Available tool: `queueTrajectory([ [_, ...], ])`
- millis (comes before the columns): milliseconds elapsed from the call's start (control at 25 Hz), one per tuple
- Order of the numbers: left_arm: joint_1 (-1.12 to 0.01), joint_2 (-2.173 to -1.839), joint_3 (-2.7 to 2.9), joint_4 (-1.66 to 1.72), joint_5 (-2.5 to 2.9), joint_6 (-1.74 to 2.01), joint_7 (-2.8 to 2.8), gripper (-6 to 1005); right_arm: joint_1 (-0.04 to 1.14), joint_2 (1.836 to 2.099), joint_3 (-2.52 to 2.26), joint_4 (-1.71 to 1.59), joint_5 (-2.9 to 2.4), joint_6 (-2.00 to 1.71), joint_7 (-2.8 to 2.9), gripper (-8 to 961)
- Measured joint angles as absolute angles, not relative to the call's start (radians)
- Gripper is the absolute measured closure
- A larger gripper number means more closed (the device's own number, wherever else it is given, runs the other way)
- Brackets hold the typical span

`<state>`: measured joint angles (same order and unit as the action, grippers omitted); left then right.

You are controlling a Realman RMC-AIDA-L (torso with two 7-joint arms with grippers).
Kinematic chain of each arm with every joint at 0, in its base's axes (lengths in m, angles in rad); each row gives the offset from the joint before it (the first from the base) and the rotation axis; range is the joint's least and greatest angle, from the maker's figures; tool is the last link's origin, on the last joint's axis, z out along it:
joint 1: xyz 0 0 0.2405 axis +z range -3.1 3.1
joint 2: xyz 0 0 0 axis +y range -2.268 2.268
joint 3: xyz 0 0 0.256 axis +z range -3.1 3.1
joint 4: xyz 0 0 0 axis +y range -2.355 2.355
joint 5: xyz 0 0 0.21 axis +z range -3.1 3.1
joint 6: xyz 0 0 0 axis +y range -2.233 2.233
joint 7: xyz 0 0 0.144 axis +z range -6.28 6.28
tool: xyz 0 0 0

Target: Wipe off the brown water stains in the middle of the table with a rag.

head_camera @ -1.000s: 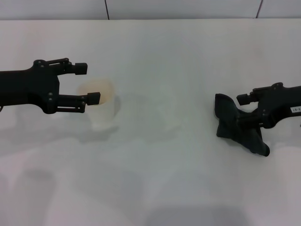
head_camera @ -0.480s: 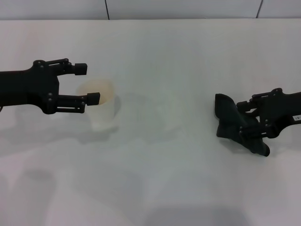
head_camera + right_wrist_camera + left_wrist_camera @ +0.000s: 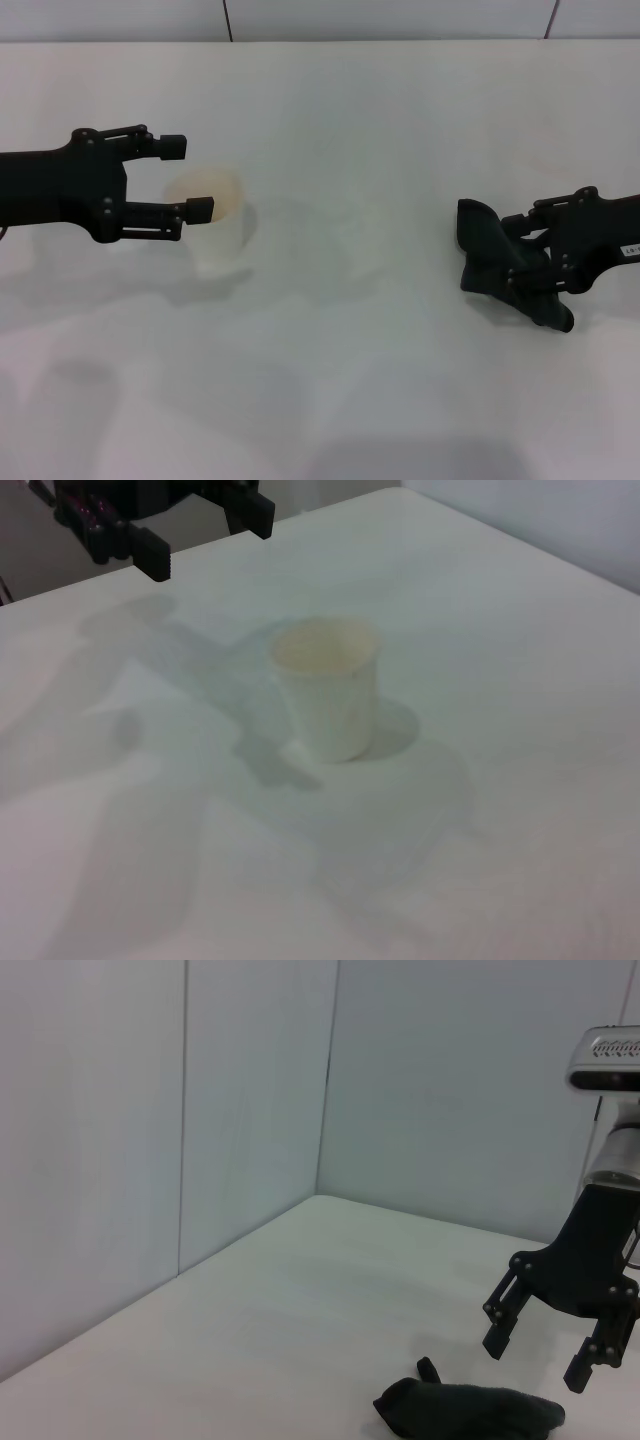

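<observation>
The dark black-green rag lies crumpled on the white table at the right. My right gripper is over it with its jaws open; the left wrist view shows the right gripper just above the rag, its fingers spread. My left gripper is open and empty, held above the table at the left beside a white paper cup. No brown water stains show on the table in any view.
The paper cup stands upright left of centre, with the left gripper beyond it in the right wrist view. A grey panelled wall runs along the table's far edge.
A second ago the right gripper sat higher and nearer the table's far edge; it has tilted and come down over the rag. The left arm and the cup have not moved.
</observation>
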<state>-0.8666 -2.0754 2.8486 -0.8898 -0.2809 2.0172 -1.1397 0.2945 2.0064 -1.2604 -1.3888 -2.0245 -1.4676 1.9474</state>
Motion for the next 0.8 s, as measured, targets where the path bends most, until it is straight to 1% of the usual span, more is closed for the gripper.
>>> queueTrajectory([
  [800,-0.858,-2.075,2.849,-0.882,-0.272,2.027,-1.140,111,0.295,2.008,-1.265,-1.382,-2.013,-1.487,1.946,247],
])
